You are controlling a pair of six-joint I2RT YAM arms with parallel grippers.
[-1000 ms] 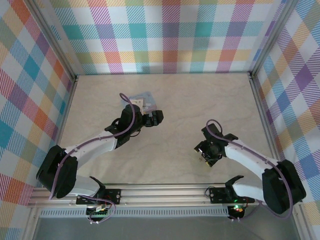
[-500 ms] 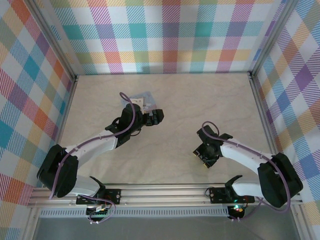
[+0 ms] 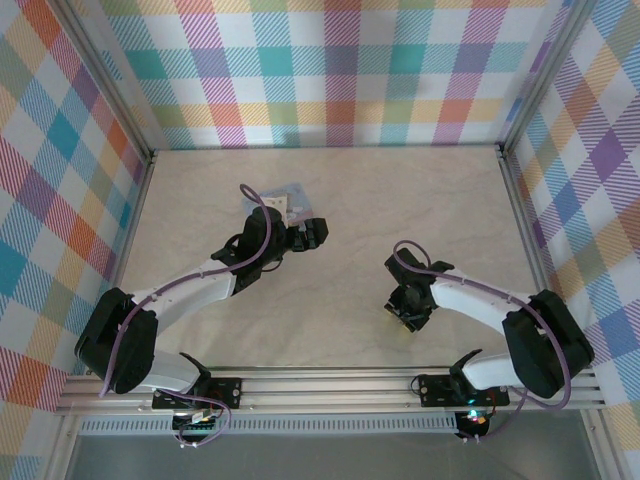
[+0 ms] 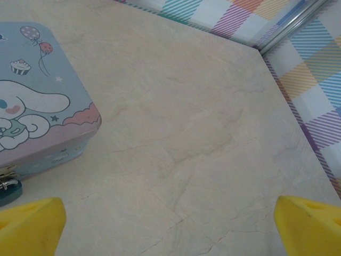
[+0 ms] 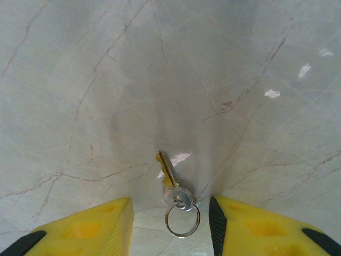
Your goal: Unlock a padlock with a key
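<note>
The right gripper (image 5: 170, 218) stands partly open, and the key (image 5: 170, 180) lies between its fingers. The left gripper (image 4: 170, 226) is wide open near the padlock (image 4: 7, 191).

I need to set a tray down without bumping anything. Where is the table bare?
Bare tabletop runs from the tin box to the right wall, along the back wall, and across the middle between left pincer and right pincer. Crowded: the tin box's near corner, where the padlock sits, and near right, where the right pincer straddles the key.
</note>
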